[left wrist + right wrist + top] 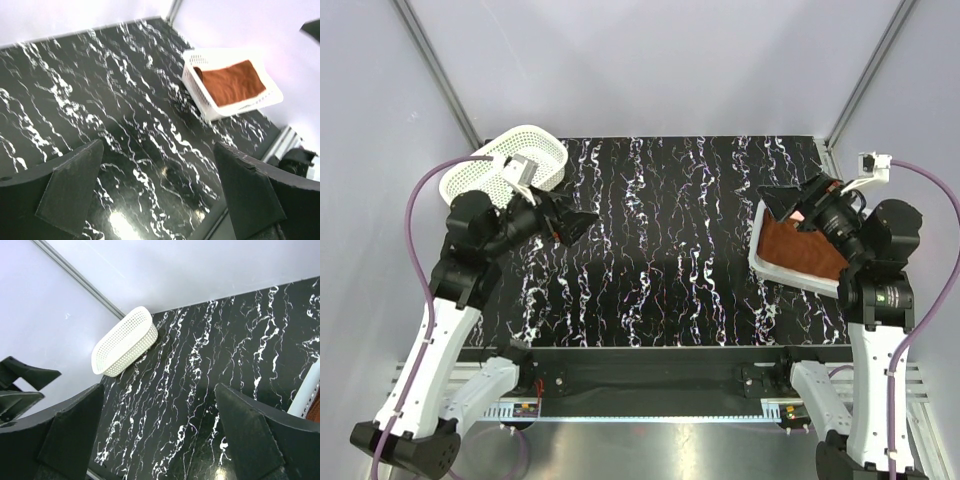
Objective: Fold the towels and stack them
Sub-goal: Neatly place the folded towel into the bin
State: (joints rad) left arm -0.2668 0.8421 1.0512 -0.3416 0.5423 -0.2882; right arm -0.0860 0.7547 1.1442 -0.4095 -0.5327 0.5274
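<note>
A rust-brown towel [807, 252] is lying folded flat inside the white basket [757, 262] at the right edge of the table [660, 240], filling most of the basket's floor. The right pincer [782, 205] is hanging high above the far end of that towel, not touching it, its fingers spread wide with nothing between them and pointing toward the middle of the table; in its own wrist view only a sliver of the basket rim is showing at the right edge. The left pincer [575, 222] is hovering well apart from the towel, across the table on the left side, also gaping wide and holding nothing, and facing the towel from afar. Behind it, a second basket [510, 165] is sitting tilted in the far left corner.
</note>
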